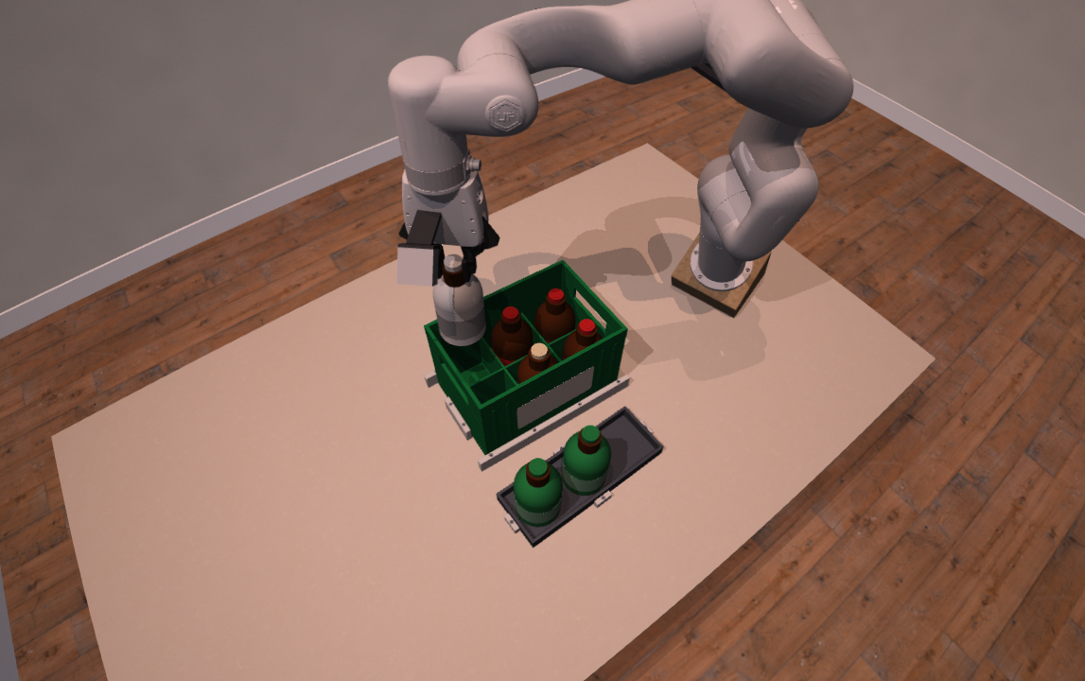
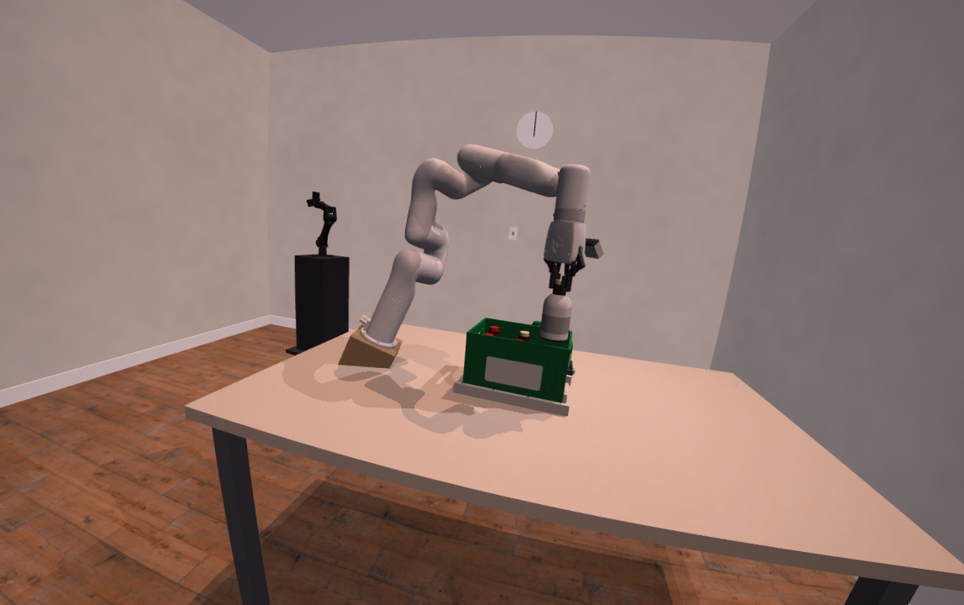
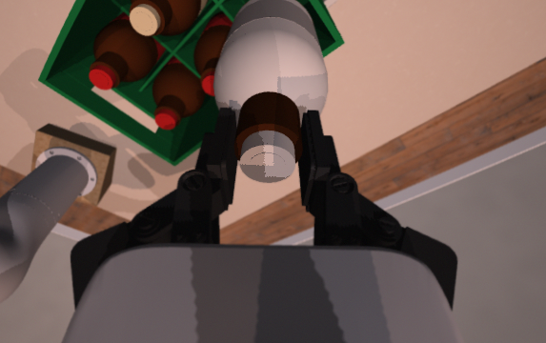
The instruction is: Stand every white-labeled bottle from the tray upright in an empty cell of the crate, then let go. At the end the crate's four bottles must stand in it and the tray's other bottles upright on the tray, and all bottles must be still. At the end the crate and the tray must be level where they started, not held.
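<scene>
A white bottle with a brown neck and pale grey cap hangs upright, its base near rim height over the empty end of the green crate. My gripper is shut on its neck. The cell below is partly hidden by the bottle; the neighbouring cell is empty. Three red-capped brown bottles and a cream-capped one stand in the crate. Two green bottles stand upright on the dark tray.
Low light-grey rails border the crate's sides. Small grey stops sit at the tray's edges. The arm's wooden base block stands beyond the crate's full end. The crate's dividers and walls surround the cells.
</scene>
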`<state>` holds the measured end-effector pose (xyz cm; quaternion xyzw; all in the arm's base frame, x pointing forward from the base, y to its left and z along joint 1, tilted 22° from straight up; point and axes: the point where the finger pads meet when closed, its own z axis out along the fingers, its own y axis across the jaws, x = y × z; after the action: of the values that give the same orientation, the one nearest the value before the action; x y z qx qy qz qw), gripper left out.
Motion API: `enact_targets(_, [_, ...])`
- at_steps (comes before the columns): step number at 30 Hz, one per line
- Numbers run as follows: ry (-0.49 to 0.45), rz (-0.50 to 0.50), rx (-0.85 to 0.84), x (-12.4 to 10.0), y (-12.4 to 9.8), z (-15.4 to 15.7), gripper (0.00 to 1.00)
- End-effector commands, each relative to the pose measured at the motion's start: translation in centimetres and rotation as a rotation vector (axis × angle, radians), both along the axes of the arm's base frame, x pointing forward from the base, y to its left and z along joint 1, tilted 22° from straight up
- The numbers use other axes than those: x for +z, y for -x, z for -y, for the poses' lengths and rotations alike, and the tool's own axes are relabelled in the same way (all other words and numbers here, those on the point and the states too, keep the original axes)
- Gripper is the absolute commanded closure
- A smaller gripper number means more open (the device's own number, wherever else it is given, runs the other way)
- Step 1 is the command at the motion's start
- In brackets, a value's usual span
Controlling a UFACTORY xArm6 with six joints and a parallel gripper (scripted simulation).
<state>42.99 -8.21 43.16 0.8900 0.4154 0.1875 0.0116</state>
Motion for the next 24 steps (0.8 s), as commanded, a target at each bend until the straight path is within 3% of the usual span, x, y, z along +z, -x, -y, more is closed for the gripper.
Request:
enact_targets(1, [0.002, 0.005, 0.0, 0.0, -0.1, 0.0, 1.0])
enact_targets(24, [0.002, 0.005, 0.0, -2.1, -0.9, -0.3, 1.0])
